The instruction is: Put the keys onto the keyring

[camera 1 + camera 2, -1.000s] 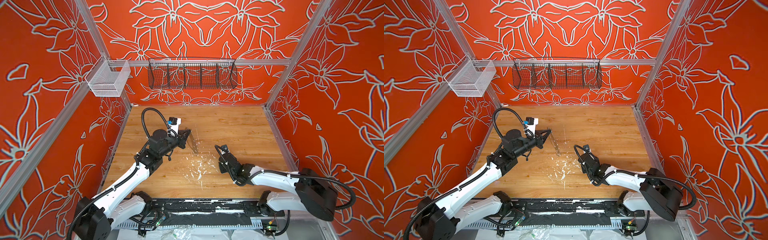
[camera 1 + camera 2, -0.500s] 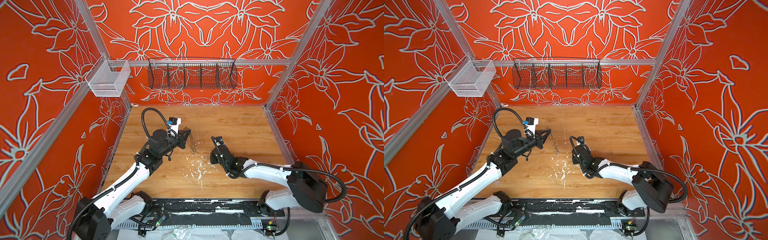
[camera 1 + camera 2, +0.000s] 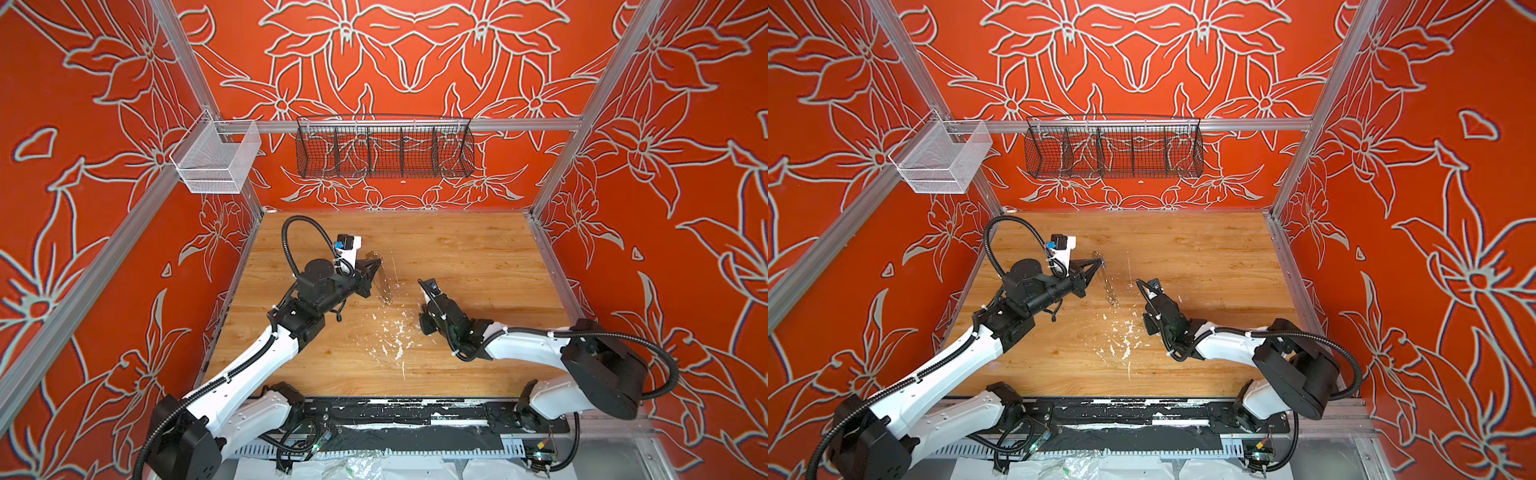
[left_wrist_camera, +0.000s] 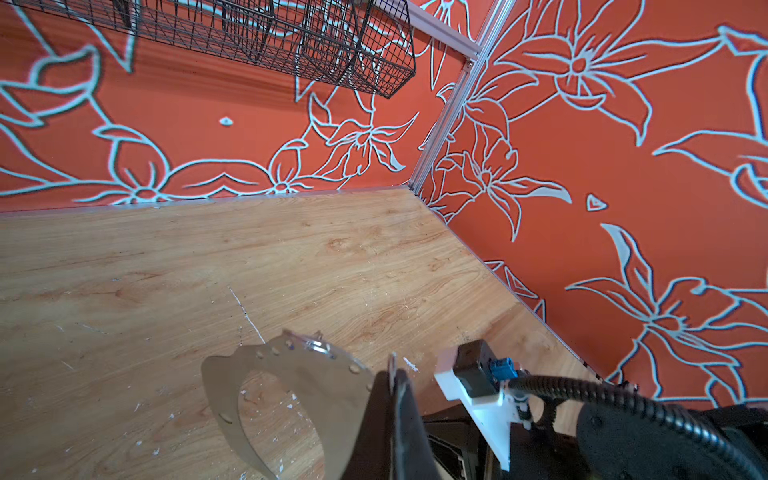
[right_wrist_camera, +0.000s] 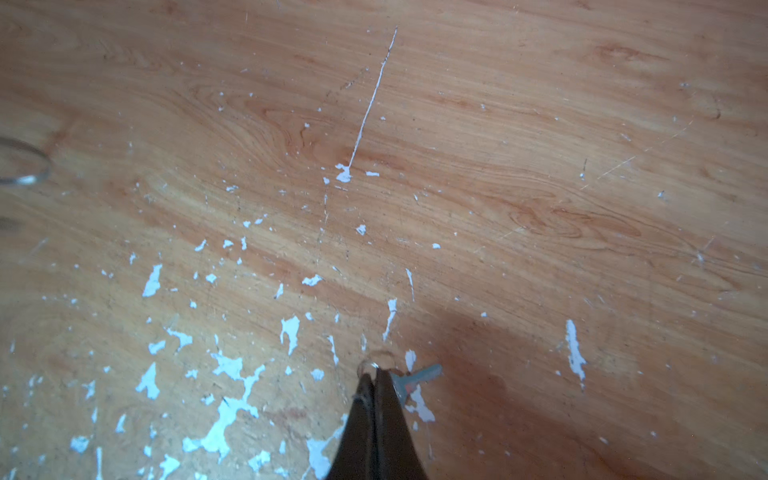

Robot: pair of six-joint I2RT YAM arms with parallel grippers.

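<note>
The keyring point(image 4: 291, 374), a flat grey-brown ring with small holes and a metal split ring on its rim, hangs above the wooden table. My left gripper point(image 4: 392, 370) is shut on its edge. In both top views it shows edge-on point(image 3: 382, 282) point(image 3: 1109, 286) just below the left gripper point(image 3: 379, 261) point(image 3: 1100, 261). My right gripper point(image 5: 374, 376) is shut on a small metal key point(image 5: 419, 374) at its little ring, low over the table, to the right of the keyring. No plastic tag shows.
White chipped patches point(image 3: 390, 340) mark the table's middle, and a long white scratch point(image 5: 370, 104) runs ahead of the right gripper. A black wire basket point(image 3: 384, 145) hangs on the back wall and a white mesh basket point(image 3: 216, 160) on the left rail. Red walls close three sides.
The right arm has swung left and farther from the front edge, toward the keyring. The left arm and keyring have stayed where they were.
</note>
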